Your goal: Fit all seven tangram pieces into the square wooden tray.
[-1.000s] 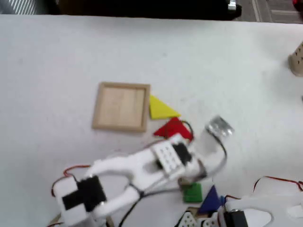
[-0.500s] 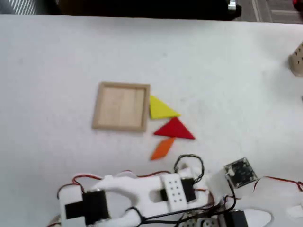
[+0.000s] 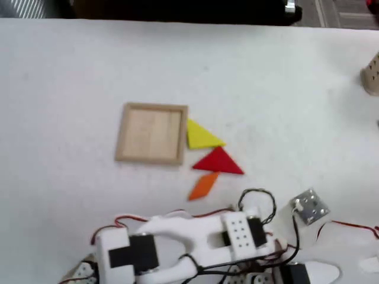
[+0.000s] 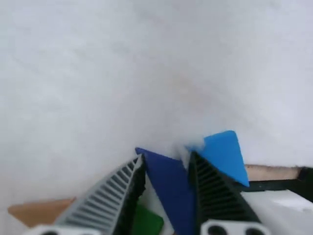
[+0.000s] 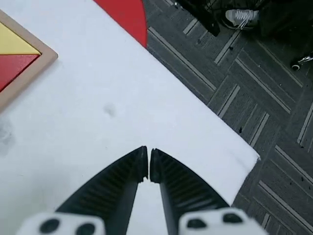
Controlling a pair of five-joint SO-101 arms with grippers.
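A white table [image 3: 284, 77] spreads across the high view. At the table's right edge stands a beige block [image 3: 371, 74] dotted with small holes. Beyond the table's far edge runs a dark band [image 3: 177, 9]. Below the table's corner lies grey floor [image 5: 254, 88] of striped carpet tiles.

We log left arm [image 3: 195, 236] withdrawn to near table edge, wrist swung right. Orange parallelogram [image 3: 204, 185] uncovered. Green square [image 4: 146, 223] now under arm.

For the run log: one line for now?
tray empty | yellow triangle, red triangle, orange piece outside | left end effector at dark blue triangle | right end effector shut, empty
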